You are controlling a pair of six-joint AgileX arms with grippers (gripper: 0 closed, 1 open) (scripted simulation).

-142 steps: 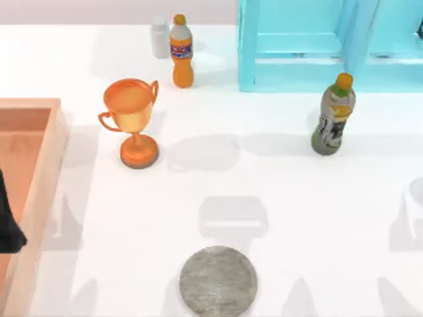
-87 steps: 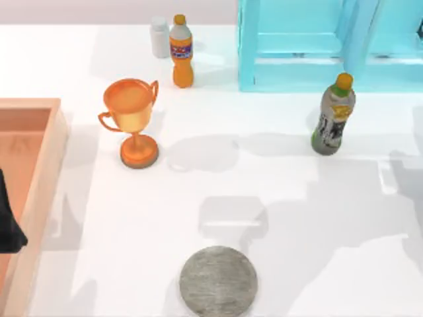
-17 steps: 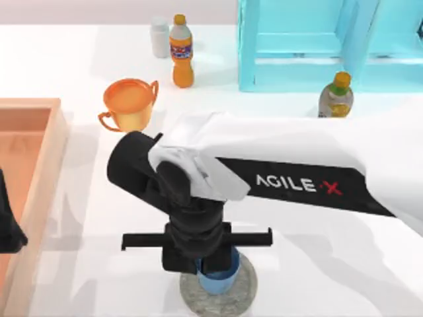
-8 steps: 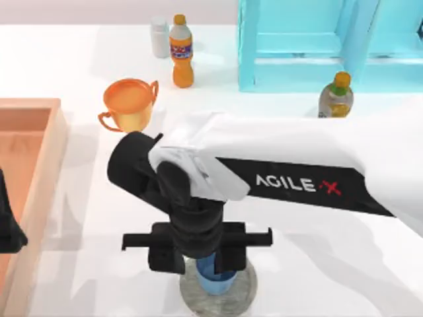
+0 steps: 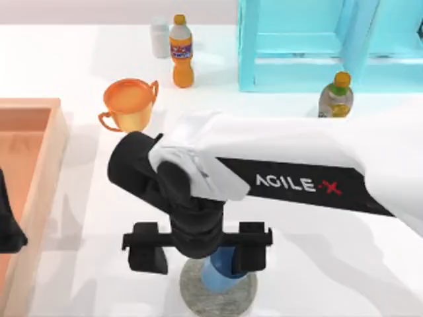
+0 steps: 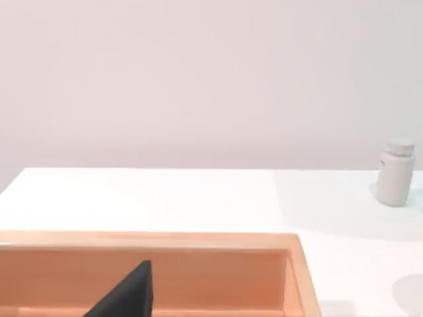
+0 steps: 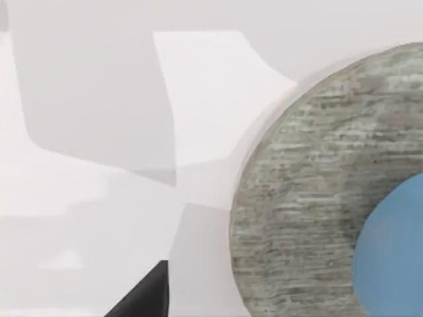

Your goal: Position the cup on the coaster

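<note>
The light-blue cup (image 5: pixel 221 276) stands on the mottled grey coaster (image 5: pixel 192 290) near the table's front edge, in the middle. My right gripper (image 5: pixel 199 252) hangs straight above it, open, its black fingers (image 5: pixel 149 249) spread wide to either side, the right-hand one still touching the cup. The wrist hides the cup's upper part in the top view. In the right wrist view the cup (image 7: pixel 393 254) sits on the coaster (image 7: pixel 304 191), with a black fingertip (image 7: pixel 142 296) well off to the side. My left arm (image 5: pixel 8 224) stays parked at the left edge.
An orange trophy cup (image 5: pixel 130 102) stands back left, behind it an orange bottle (image 5: pixel 180 53) and a white bottle (image 5: pixel 159 36). A light-blue shelf (image 5: pixel 317 46) fills the back right, with an orange-capped bottle (image 5: pixel 337 96) in front. A wooden tray (image 5: pixel 39 165) lines the left side.
Over the last second my right gripper's fingers have spread apart and let go of the cup, which stays on the coaster. Earlier, the right arm brought it in.
</note>
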